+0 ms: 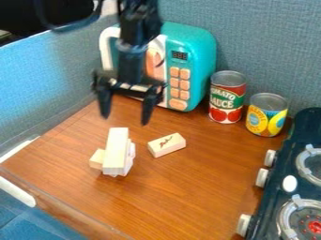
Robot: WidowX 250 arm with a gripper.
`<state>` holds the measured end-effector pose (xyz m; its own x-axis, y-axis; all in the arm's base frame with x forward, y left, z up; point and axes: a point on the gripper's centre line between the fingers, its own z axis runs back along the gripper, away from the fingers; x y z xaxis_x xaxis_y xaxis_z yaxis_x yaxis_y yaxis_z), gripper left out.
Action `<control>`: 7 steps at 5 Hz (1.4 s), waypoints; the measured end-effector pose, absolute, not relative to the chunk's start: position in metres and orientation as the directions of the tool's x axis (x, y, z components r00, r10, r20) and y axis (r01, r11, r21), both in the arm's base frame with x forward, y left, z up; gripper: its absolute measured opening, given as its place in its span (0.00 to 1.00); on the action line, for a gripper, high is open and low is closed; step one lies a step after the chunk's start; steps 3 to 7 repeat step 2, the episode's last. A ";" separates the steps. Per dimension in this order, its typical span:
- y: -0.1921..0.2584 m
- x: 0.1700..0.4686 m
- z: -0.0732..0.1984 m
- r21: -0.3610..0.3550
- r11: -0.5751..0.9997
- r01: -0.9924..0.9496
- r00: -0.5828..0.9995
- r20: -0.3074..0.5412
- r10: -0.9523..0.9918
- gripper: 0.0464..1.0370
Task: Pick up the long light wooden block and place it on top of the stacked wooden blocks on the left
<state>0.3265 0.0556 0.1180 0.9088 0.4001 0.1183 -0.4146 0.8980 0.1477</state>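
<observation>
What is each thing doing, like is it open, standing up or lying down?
Gripper: open, above the stacked blocks.
Stacked blocks: piled together, one long block on top.
Loose block: lying flat, apart from the pile.
Tomato can: standing upright.
Yellow can: standing upright.
Toy microwave: standing up; door partly hidden, can't tell if shut.

Arm (139, 21): black, built of blocky, uneven segments
Cable (69, 27): dark, thick and smooth, bowed in a loose loop beside the upper arm
Thin wire (164, 55): dark, a small curve at the side of the wrist
Wrist (130, 63): black, narrower than the segment above, with a blue-grey sheen at its collar
Gripper (125, 120): black, a wide crossbar with small pale patches
Fingers (149, 107): two, black, long, tapering to narrow tips
Screws and markings: too blurred to tell
</observation>
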 end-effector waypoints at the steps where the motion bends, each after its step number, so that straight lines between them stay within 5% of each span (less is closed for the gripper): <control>1: 0.045 0.323 0.129 0.179 0.913 -0.366 0.929 0.124 0.348 0.96; 2: 0.033 0.332 0.127 0.107 0.951 -0.290 0.955 0.098 0.281 0.96; 7: 0.033 0.332 0.127 0.107 0.951 -0.290 0.955 0.098 0.281 0.96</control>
